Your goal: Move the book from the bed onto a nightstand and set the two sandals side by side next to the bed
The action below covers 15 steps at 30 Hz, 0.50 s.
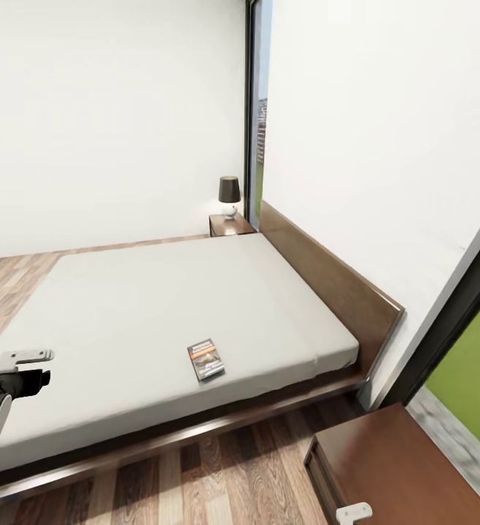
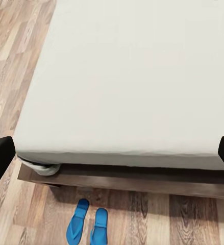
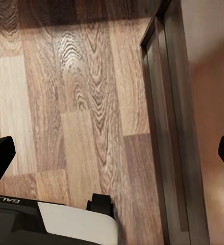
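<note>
Book (image 1: 206,359) lying flat on the grey mattress of the bed (image 1: 160,306), near the bed's long side edge and toward its headboard end, cover up, nothing touching it. Nearest nightstand (image 1: 408,474) just off the bed's corner by the window; a second one (image 1: 229,224) with a small lamp (image 1: 229,195) at the bed's far side. Two sandals (image 2: 87,223) on the plank floor just beside the bed frame, side by side and nearly parallel.

Left gripper (image 2: 112,153) above the bed's edge, fingers spread wide, holding nothing. Right gripper (image 3: 112,153) above the floor beside the near nightstand, fingers likewise wide apart and empty.

Probably light and thin, that paperback, and a bit floppy; glossy cover likely slippery. Flat on soft mattress, so little edge to catch: best pinched across the narrow width, pressing slightly into the bedding, or by the stiffer spine side.
</note>
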### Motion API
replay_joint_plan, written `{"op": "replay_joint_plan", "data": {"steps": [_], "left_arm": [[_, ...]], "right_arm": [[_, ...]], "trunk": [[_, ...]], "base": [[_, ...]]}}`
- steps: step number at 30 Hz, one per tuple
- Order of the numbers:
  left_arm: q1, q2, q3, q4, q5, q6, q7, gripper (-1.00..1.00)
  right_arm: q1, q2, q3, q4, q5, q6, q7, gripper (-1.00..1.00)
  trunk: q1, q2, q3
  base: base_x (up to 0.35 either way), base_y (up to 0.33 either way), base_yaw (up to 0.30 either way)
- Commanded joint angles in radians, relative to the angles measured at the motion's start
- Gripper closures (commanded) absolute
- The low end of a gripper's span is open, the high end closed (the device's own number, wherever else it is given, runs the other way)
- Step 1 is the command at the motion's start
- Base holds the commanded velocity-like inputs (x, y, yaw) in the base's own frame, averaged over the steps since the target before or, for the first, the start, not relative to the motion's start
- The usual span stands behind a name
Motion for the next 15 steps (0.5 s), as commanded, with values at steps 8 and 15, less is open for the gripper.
{"op": "replay_joint_plan", "data": {"steps": [8,15], "left_arm": [[0.000,0.000,-0.001,0.000,0.000,0.005,0.003,-1.00],[0.000,0.000,-0.002,-0.001,0.000,0.005,0.003,-1.00]], "right_arm": [[-0.001,0.000,0.002,0.001,0.005,-0.003,0.001,-1.00],[-0.001,0.000,0.003,0.001,0.005,-0.003,0.001,-1.00]], "trunk": [[0.000,-0.001,0.012],[0.000,-0.001,0.023]], "base": [[0.000,0.000,0.000],[0.000,0.000,0.000]]}}
